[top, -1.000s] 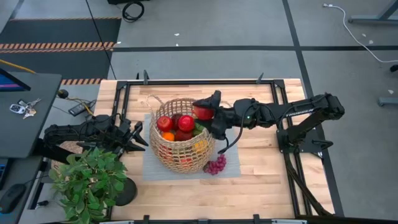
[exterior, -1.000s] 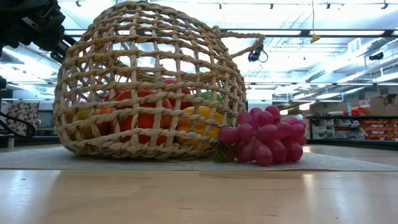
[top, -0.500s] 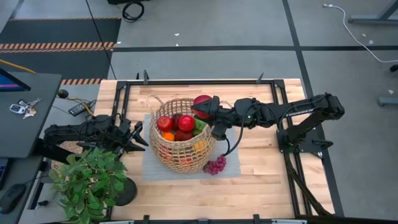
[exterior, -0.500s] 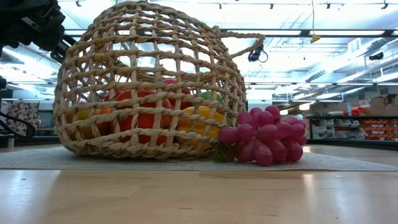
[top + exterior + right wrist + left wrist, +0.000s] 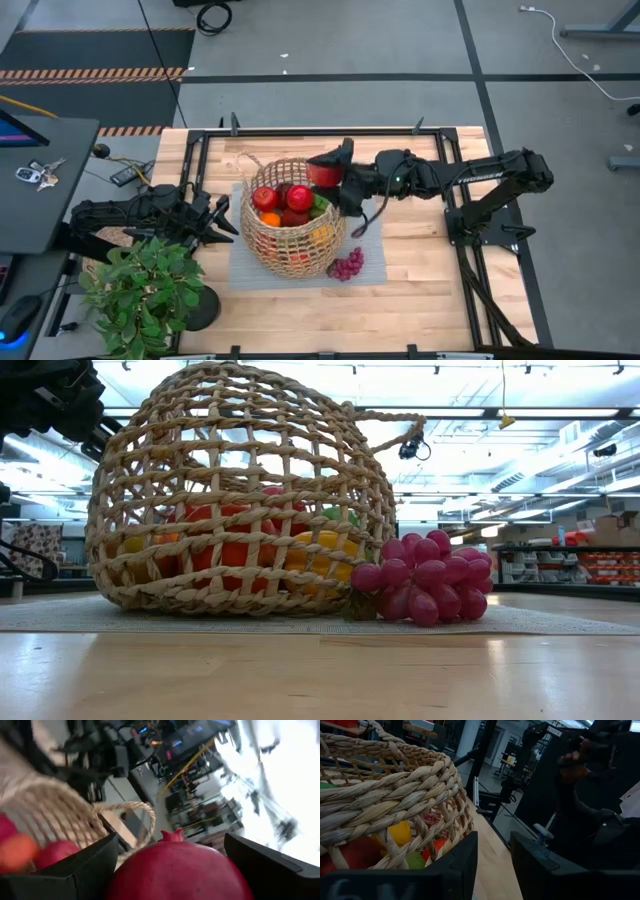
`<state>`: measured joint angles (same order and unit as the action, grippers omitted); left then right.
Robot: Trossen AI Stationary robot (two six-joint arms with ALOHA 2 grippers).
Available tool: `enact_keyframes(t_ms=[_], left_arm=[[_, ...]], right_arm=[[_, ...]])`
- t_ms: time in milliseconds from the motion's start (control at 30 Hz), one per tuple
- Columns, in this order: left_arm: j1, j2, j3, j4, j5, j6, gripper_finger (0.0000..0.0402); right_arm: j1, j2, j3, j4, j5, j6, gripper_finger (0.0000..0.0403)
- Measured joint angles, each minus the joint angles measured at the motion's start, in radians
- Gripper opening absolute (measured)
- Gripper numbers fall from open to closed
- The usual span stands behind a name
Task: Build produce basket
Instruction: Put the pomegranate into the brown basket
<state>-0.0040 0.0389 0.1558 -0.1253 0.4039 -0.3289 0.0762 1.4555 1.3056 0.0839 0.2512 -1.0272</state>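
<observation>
Basket (image 5: 291, 215), round and of tan open-weave wicker, stands on a grey mat (image 5: 370, 268) near the middle of the wooden worktop (image 5: 420, 300). Inside it lie red apples (image 5: 299, 198), an orange (image 5: 271, 219), a green piece and a yellow one; the low view shows the same fruit through the weave. Purple grapes (image 5: 347, 265) lie on the mat, touching the basket's outer wall on the side nearest the camera in the low view (image 5: 425, 578).

Right claw (image 5: 330, 175) hovers over the basket's rim on the right arm's side, pinching a dark red pomegranate (image 5: 322, 174); in the right wrist view the fruit (image 5: 177, 867) sits between the two fingers, crown outward, with a loop handle (image 5: 131, 810) beyond it.

Left claw (image 5: 222, 222) hovers well above the worktop just beside the basket's wall on the left arm's side, its fingers (image 5: 457, 865) partly open and holding nothing. A potted green plant (image 5: 145, 290) stands at the worktop's corner near the left arm.
</observation>
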Motion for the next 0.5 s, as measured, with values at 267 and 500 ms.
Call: enact_keyframes(t_ms=[267,500], left_arm=[[0.0,0.0,0.0,0.0,0.0,0.0,0.0121],[0.0,0.0,0.0,0.001,0.0,0.0,0.0121]], right_arm=[[-0.077,0.005,0.0,0.057,-0.032,0.681,0.0364],[-0.132,0.104,-0.001,0.143,-0.065,1.165,0.0364]])
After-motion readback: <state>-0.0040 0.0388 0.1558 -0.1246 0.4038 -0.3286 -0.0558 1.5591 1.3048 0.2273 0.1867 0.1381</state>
